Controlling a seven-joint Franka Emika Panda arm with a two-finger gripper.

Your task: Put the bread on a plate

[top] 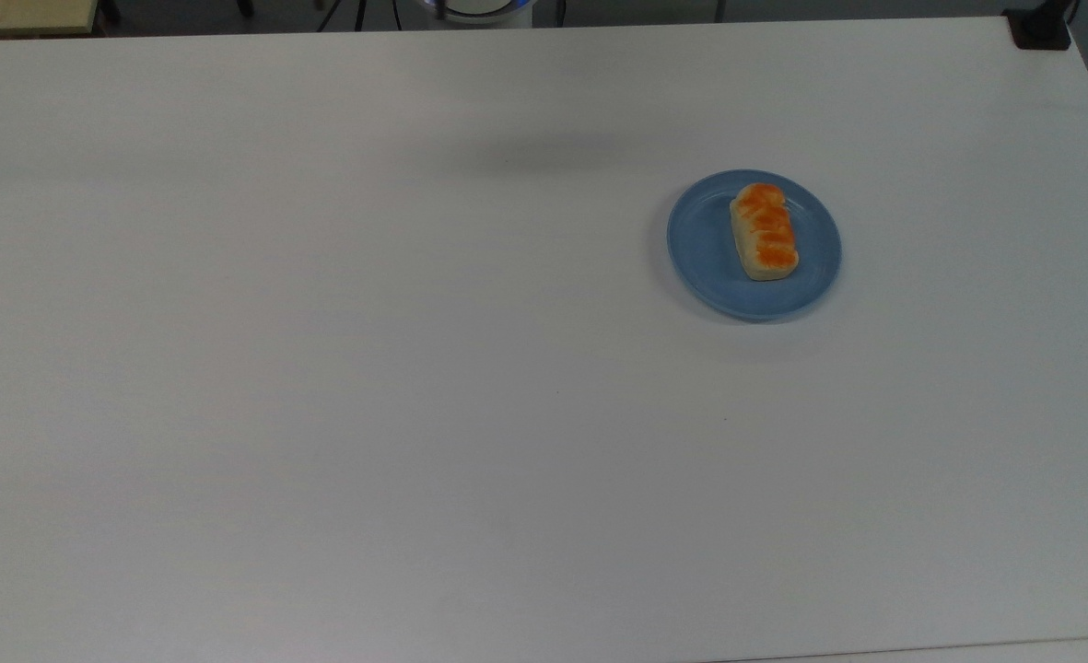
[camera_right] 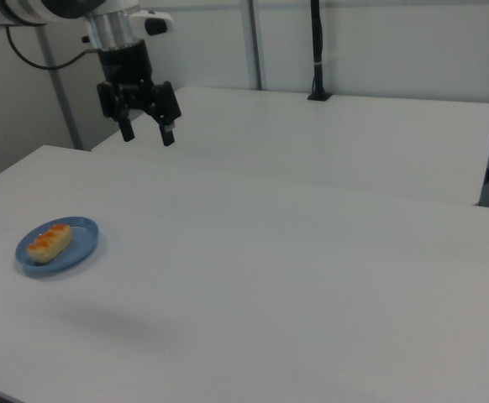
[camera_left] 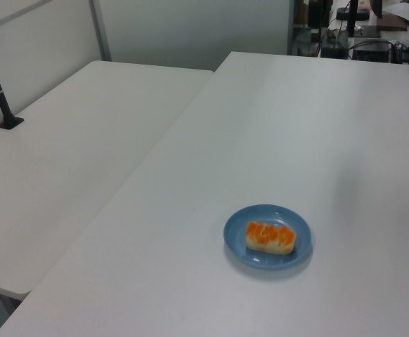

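The bread is lying on the plate, about in the middle of it. The plate is sitting on the table, right of the top view's middle. In the right view, the gripper is hanging with fingers spread, above the table and well apart from the plate.

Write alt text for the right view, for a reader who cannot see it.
A toy bread loaf lies on a round blue plate at the right view's left, on a white table. The robot's black gripper hangs open and empty well above the table, up and to the right of the plate.
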